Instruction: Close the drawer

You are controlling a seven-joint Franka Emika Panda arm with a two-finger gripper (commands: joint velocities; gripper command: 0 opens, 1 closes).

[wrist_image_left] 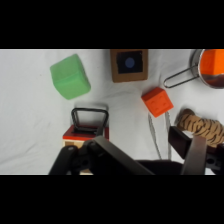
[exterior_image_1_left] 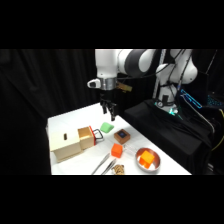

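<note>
Wood box (exterior_image_1_left: 67, 143) sat at the table's (exterior_image_1_left: 65, 122) left, its drawer (exterior_image_1_left: 88, 137) pulled partly out toward a green cube (exterior_image_1_left: 106, 127). Above hovered the end effector (exterior_image_1_left: 109, 114); it was open. A bowl (exterior_image_1_left: 148, 159) stood right.

**Drawer pulled partway out of its box**

The drawer (exterior_image_1_left: 88, 137) belongs to a tan wooden box (exterior_image_1_left: 66, 145) lying at the left of my white table (exterior_image_1_left: 70, 120). Its front panel is reddish-orange and stands a little proud of the box's end, so the drawer is partly open. A dark loop handle (exterior_image_1_left: 96, 136) sticks out from that panel. From my wrist, I see the drawer (wrist_image_left: 85, 133) just below me, its handle (wrist_image_left: 90, 119) a dark rectangular loop lying flat over the table.
</note>
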